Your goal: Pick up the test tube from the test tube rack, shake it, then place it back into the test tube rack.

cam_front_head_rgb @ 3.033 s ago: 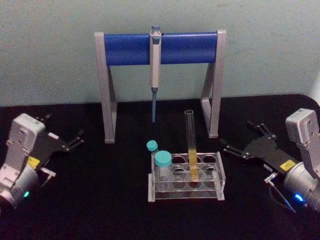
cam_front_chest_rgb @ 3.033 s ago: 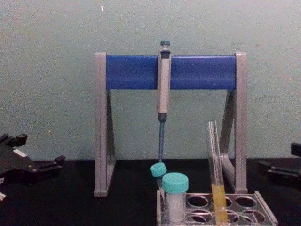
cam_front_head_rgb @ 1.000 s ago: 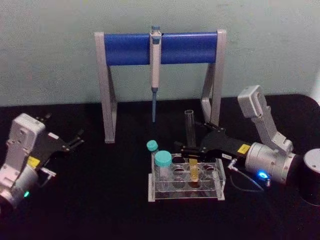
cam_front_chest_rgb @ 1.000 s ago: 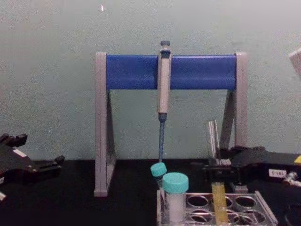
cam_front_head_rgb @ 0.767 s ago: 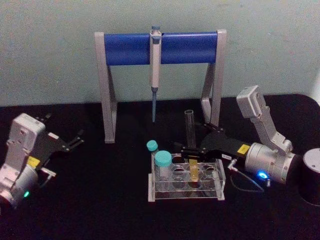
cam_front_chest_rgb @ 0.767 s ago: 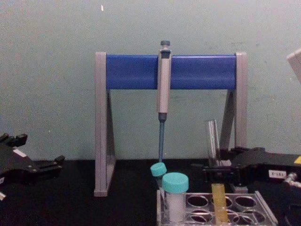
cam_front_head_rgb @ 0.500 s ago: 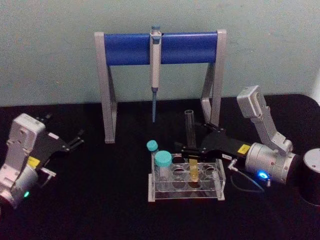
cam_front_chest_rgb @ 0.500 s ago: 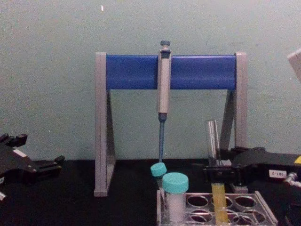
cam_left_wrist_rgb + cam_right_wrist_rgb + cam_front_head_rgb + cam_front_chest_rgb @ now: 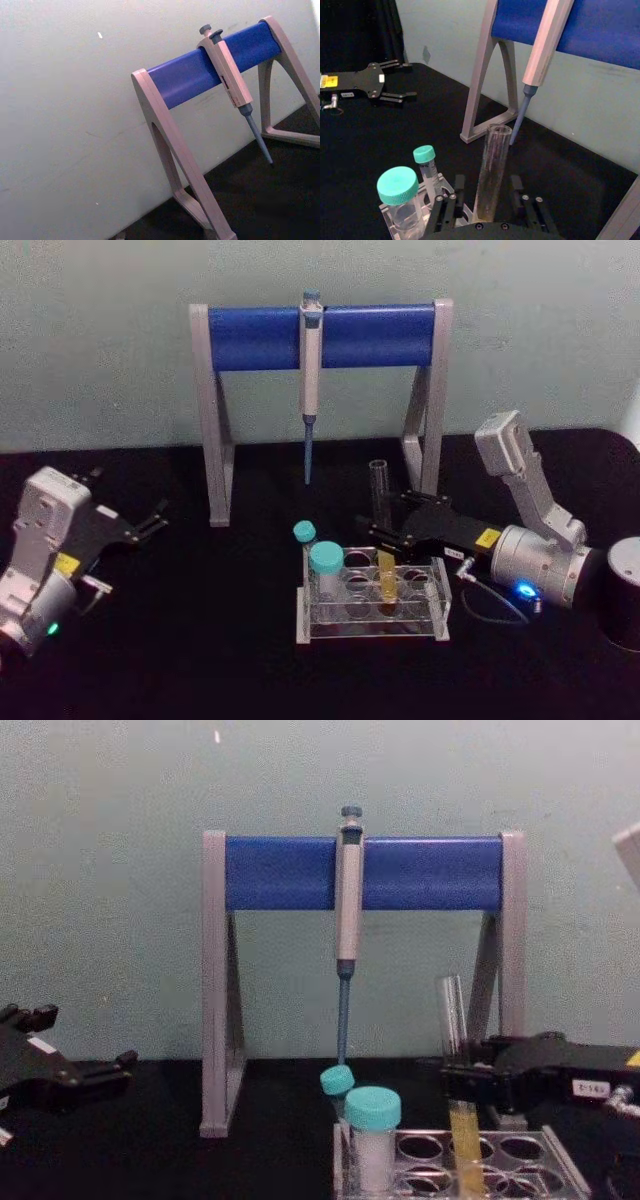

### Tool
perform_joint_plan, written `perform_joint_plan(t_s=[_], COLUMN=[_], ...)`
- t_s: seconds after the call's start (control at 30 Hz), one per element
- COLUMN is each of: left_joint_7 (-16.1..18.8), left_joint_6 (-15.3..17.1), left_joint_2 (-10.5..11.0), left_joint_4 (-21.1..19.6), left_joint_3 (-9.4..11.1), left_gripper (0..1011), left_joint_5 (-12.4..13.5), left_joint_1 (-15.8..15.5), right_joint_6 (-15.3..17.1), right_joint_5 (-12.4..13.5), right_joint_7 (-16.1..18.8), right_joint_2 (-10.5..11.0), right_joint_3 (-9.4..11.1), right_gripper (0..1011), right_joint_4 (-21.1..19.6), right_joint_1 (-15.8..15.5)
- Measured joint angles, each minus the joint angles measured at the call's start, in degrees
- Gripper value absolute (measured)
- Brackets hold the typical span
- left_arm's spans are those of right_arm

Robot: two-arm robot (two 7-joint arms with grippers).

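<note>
Since three seconds ago the right arm has swung in from the right side of the surface. Its black right claw (image 9: 384,531) now sits around the long, thin clear glass test tube (image 9: 379,488), just above the low clear plastic test tube rack (image 9: 370,629). Whether it has clamped the glass I cannot tell. The tube stands nearly upright in one of the rack's holes, with yellow liquid in its lower part. Two clear teal-capped vials (image 9: 325,562) stand at the rack's left end. Behind the rack, a grey pipette (image 9: 311,350) hangs on a tall grey-and-blue stand (image 9: 250,337). Far left, the left claw (image 9: 128,495) rests spread wide over the black surface (image 9: 200,650).
</note>
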Motion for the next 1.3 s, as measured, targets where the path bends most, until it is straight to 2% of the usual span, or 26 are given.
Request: perform_joint_plan(t_s=[0.2,0.4,0.93,1.3], left_joint_7=[0.0,0.0,0.0,0.0], left_joint_6=[0.0,0.0,0.0,0.0], left_joint_2=[0.0,0.0,0.0,0.0], left_joint_4=[0.0,0.0,0.0,0.0], left_joint_3=[0.0,0.0,0.0,0.0], left_gripper=[1010,1010,1009,1010], left_joint_5=[0.0,0.0,0.0,0.0], left_joint_1=[0.0,0.0,0.0,0.0], right_joint_6=[0.0,-0.1,-0.5,-4.4], right_joint_5=[0.0,0.1,0.2,2.1], right_joint_7=[0.0,0.0,0.1,0.2], right_joint_2=[0.0,0.0,0.0,-0.3], right_joint_3=[0.0,0.0,0.1,1.9], right_gripper=[394,237,233,233], right_joint_4=[0.0,0.0,0.0,-0.9], right_joint_1=[0.0,0.0,-0.2,-2.6])
